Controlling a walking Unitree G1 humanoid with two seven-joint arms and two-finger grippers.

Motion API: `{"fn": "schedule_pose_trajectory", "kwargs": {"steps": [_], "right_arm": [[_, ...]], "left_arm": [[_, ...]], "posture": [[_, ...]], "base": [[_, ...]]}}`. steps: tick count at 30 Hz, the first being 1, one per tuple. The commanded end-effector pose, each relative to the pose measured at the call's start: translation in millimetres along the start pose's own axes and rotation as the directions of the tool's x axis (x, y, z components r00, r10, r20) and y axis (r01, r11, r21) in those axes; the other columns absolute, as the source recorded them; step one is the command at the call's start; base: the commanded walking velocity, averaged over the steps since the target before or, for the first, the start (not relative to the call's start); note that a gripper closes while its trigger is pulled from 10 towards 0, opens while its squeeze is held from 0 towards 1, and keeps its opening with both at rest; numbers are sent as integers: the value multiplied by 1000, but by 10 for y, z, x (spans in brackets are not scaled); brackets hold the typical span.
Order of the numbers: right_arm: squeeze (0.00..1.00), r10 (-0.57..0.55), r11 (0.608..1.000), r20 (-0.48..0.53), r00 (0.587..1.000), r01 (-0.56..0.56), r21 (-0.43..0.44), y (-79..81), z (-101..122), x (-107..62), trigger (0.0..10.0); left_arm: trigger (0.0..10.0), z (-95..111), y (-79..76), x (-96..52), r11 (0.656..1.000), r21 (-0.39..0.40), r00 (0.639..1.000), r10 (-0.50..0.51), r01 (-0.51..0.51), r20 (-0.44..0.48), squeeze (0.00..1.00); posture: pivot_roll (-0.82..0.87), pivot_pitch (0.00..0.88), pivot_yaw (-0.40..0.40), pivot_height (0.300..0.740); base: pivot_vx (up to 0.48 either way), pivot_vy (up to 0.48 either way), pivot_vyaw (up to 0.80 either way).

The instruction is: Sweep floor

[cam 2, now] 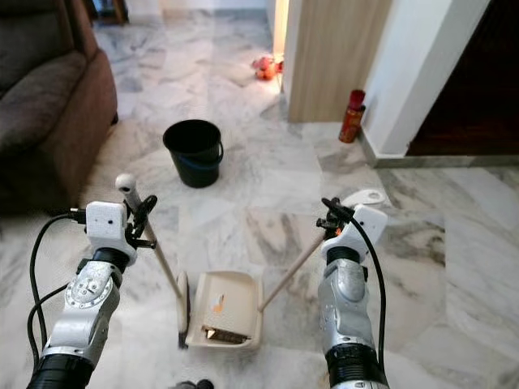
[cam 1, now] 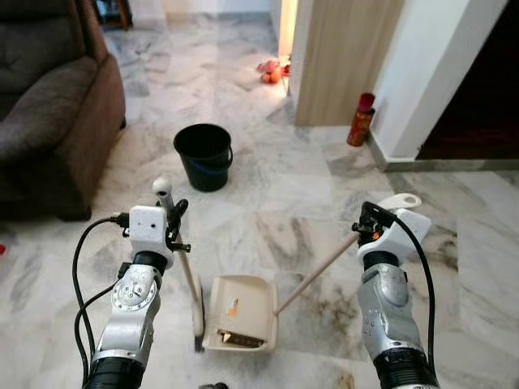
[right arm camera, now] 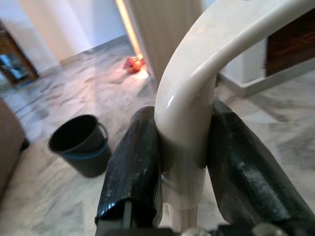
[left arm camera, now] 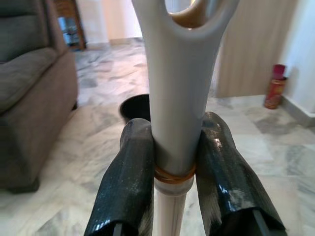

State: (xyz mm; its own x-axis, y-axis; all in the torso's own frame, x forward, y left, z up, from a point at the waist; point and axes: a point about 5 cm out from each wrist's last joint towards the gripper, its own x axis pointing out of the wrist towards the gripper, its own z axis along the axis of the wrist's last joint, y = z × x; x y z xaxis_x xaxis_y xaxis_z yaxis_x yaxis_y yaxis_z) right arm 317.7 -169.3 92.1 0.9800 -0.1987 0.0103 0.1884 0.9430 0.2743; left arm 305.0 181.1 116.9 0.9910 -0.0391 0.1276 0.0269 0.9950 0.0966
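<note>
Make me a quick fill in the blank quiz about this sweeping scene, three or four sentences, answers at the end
1. The left hand is shut on the handle of the ____.
2. The right hand holds the long handle of the dustpan, which rests on the ____.
3. The bucket standing beyond the dustpan is ____ in colour.
4. The red can stands beside the ____.

Answers: broom; floor; black; wall

A grey-veined marble floor [cam 1: 268, 203] was seen. A cream dustpan [cam 1: 241, 313] was set flat on it, with the broom head [cam 1: 197, 318] stood just beside its edge. Further off, a black bucket [cam 1: 203, 156] was placed upright near a brown sofa [cam 1: 57, 105]. A red canister [cam 1: 360, 120] was stood by the wall corner.
</note>
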Motion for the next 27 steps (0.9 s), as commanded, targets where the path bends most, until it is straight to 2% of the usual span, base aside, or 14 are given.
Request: {"fn": "schedule_pose_trajectory", "kwargs": {"steps": [1, 17, 22, 27], "right_arm": [[0, 3, 999, 39, 999, -5, 38, 18, 76, 9, 10000], [0, 24, 999, 42, 999, -25, 29, 37, 83, 9, 10000], [0, 24, 999, 43, 999, -25, 30, 38, 83, 7, 10000], [0, 26, 999, 40, 999, -27, 33, 36, 80, 5, 10000]], "left_arm": [[10000, 103, 0, 33, 1000, 13, 999, -2, 2, 43, 0], [10000, 104, 18, 39, 1000, 18, 999, 7, -8, 38, 0], [10000, 104, 20, 37, 1000, 18, 999, 9, -10, 37, 0], [10000, 103, 20, 39, 1000, 17, 999, 9, -10, 36, 0]], "posture": [[-11, 78, -1, 740], [-8, 87, 0, 740], [-7, 89, -1, 740], [-9, 93, -2, 740]], "base": [[304, 0, 0], [352, 0, 0], [382, 0, 510], [379, 0, 0]]}}
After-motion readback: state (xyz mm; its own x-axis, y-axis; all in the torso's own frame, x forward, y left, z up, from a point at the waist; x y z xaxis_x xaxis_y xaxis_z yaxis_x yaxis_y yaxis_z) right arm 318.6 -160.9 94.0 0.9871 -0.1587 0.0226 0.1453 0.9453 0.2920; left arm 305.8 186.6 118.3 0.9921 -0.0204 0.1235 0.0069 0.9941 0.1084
